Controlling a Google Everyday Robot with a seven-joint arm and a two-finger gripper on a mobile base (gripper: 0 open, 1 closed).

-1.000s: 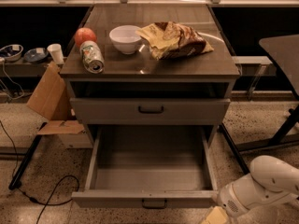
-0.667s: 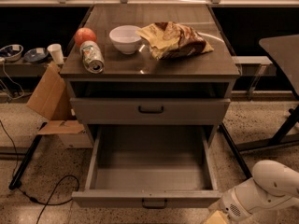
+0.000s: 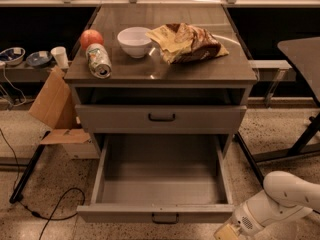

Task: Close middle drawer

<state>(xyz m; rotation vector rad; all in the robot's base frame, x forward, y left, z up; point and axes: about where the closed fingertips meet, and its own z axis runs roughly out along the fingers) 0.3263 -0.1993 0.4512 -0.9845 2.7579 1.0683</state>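
- The wide, shallow grey metal middle drawer (image 3: 159, 184) is pulled fully out below the front edge of the grey worktop (image 3: 200, 71). It looks empty, so we judge a push should meet little resistance.
- Its flat front panel with the small dark bar handle (image 3: 165, 218) faces us, well forward of the worktop's front edge. That panel is the surface to push.
- The grey upper drawer (image 3: 160, 118) sits just under the front edge, nearly flush. It is not the target.
- The robot's white-armed gripper (image 3: 225, 232) is low, out past the worktop's front-right corner and just beside the open drawer's right front corner. We read this as lining up for a push.
- We cannot tell whether the claw is released or clenched. It is partly cut off at the frame bottom, and nothing appears to be grasped.
- On the worktop, a round red apple (image 3: 91, 37) and a tipped silver can (image 3: 98, 60) are by the left edge. A white bowl (image 3: 134, 41) sits near the middle and a crumpled brown-yellow snack bag (image 3: 187, 43) lies toward the right edge. A hard shove could roll the can.
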